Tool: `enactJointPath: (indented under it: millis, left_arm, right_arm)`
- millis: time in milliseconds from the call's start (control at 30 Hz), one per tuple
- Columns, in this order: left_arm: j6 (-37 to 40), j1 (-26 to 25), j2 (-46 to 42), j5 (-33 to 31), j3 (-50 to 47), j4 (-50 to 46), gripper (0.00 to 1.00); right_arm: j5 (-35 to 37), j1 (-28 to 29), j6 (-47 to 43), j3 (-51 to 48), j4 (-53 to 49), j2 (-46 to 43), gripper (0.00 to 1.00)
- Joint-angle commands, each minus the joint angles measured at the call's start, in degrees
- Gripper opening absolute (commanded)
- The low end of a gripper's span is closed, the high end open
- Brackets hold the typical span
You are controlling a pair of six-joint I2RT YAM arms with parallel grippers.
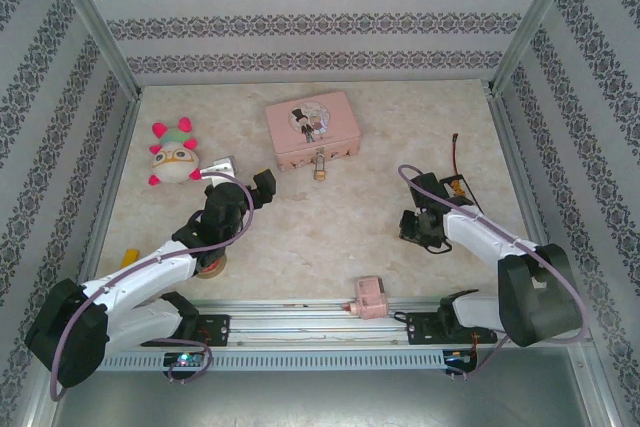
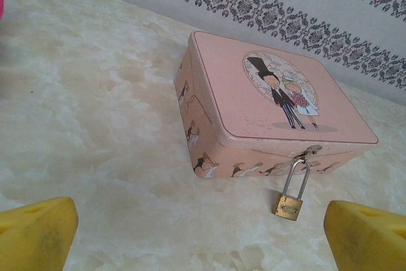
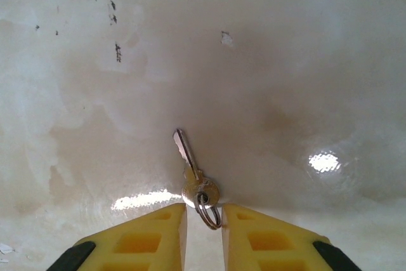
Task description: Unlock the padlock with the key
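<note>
The left arm [image 1: 150, 272] and right arm [image 1: 490, 237] have white links, black joints and black bases. A mauve cable [image 1: 232, 176] loops along each. The left hand [image 2: 203, 233] and right hand [image 3: 203, 211] carry yellow fingers [image 3: 139, 242], the right pair moulded with rectangular recesses.

Marble-look table [image 1: 340, 237] here: pink tin box [image 1: 312, 129] sits toward the back, tiny padlock [image 1: 319, 171] rests at its front wall, plush toy [image 1: 172, 155] off left, key [image 3: 190, 171] lies flat on bare surface, small pink block [image 1: 368, 298] at the near edge.
</note>
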Motion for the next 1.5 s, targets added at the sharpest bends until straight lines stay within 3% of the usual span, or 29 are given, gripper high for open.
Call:
enactJointPath:
  millis: [0,400,600,700,933,1167,1467]
  left_arm:
    - [-0.6,-0.6,-0.8,-1.2,0.3,0.3,0.99]
    - [-0.8,-0.6,-2.4,-2.1,-0.5,0.1,0.99]
    - [-1.7,-0.5,-3.2,-2.8,-0.5,-0.9,0.99]
    - [-3.1,-0.6,-4.2,-4.2,-0.3,-2.5,0.99]
    - [-5.6,-0.3,-8.5,-5.5,0.3,-6.5,0.99]
    - [-6.8,0.3,-13.5,-5.2,3.6,-15.3,0.99]
    - [-9.6,1.2,-17.4,1.5,7.5,-20.4,0.99]
  right_arm:
    - [0.9,0.5,0.4,-0.4,-0.2,0.9,0.2]
    - [2.0,0.5,0.0,0.0,-0.1,1.9,0.14]
    - [1.9,0.6,-1.9,0.9,-0.6,2.9,0.0]
    - [1.5,1.0,-4.5,2.5,-2.1,3.0,0.0]
    - [4.0,10.2,-15.1,9.9,-4.8,0.2,0.0]
    - [4.1,21.6,-28.5,15.0,0.8,-3.8,0.0]
    - [-12.4,27.7,-44.6,10.9,19.6,-13.1,0.0]
